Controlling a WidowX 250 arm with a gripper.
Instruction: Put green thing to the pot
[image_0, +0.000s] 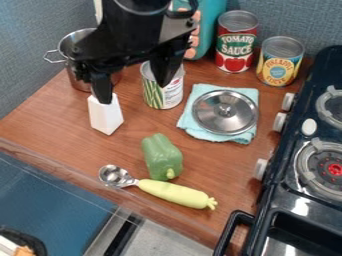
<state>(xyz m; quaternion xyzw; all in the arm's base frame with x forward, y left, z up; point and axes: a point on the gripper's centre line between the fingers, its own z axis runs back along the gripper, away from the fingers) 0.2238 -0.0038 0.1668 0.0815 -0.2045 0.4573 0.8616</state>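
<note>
Brown wood-grain counter (40, 117) runs beside a black stove (274, 200). Near its front edge lies the green pepper (162, 159), outside the pot, just behind a metal spoon (115, 176) and a yellow-green toy vegetable (175, 194). The gripper (132, 92) hangs down farther back, its fingers spread wide, a white block (105, 116) below one tip. Behind the arm, the metal pot (79, 82) stands upright, its contents hidden; its lid (225, 112) rests on a blue cloth (252, 95). Three cans have printed picture labels: green beans (164, 95), tomatoes (235, 47), pineapple (279, 62).
</note>
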